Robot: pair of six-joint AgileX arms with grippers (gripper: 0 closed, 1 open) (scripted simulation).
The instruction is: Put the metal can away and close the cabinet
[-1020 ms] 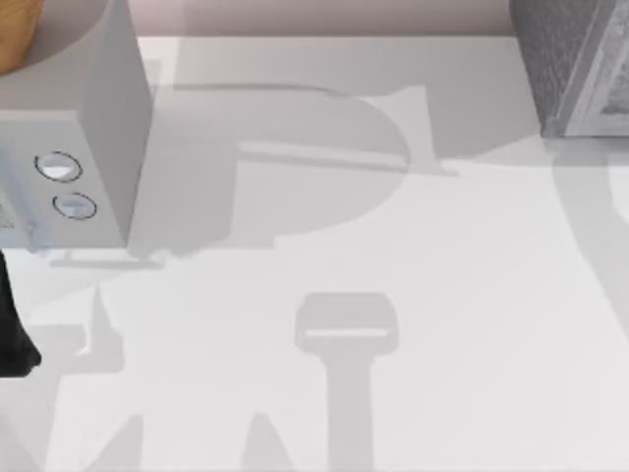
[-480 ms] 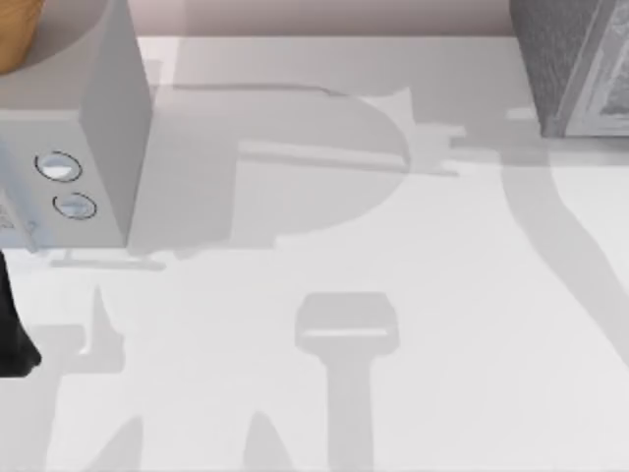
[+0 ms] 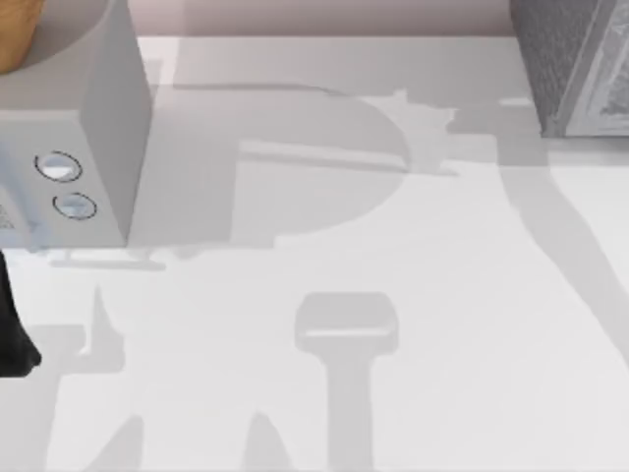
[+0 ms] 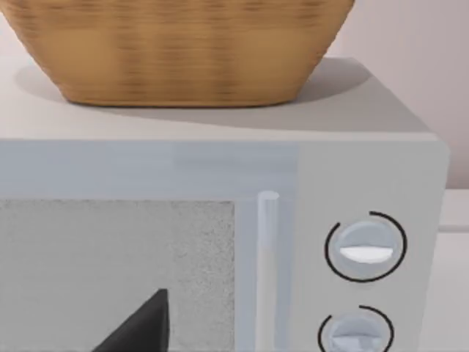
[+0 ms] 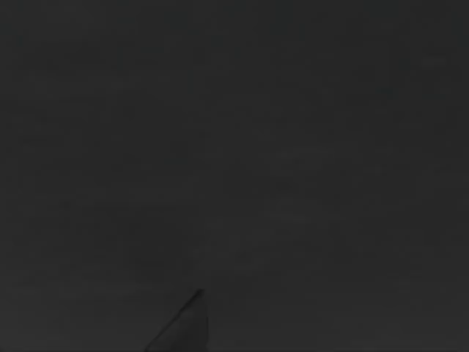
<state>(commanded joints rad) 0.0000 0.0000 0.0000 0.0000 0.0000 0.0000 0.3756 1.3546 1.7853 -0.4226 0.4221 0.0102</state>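
The metal can is out of view. The cabinet [image 3: 575, 64], a grey speckled box, stands at the table's far right corner, cut off by the top view's edge. A dark part of my left arm [image 3: 12, 334] shows at the left edge of the table, in front of the microwave. In the left wrist view a dark tip of my left gripper [image 4: 143, 326] points at the microwave's door. The right wrist view is dark.
A white microwave [image 3: 98, 128] with two round knobs [image 3: 59, 167] stands at the far left. A woven basket [image 4: 183, 44] sits on top of it. The white table [image 3: 324, 246] carries shadows of the arms.
The arm shadow on the right side of the table has swept leftward and now reaches the cabinet's front. The left arm has stayed still.
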